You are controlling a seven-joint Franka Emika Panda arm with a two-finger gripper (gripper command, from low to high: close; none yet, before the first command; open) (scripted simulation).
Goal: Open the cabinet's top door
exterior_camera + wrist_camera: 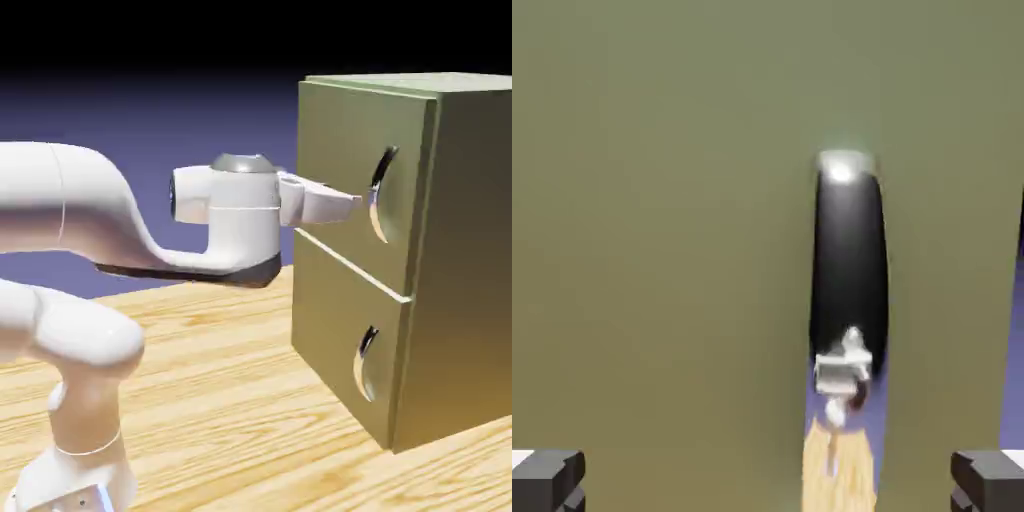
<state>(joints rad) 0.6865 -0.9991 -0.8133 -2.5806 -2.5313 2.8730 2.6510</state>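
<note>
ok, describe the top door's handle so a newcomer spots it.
On the olive-green cabinet, find the taller upper door. Its curved silver handle is upright, near the door's right edge in the exterior view, longer than the lower one.

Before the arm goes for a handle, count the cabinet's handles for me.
2: one on the top door, one on the lower panel. Sides out of view may hide more.
</note>
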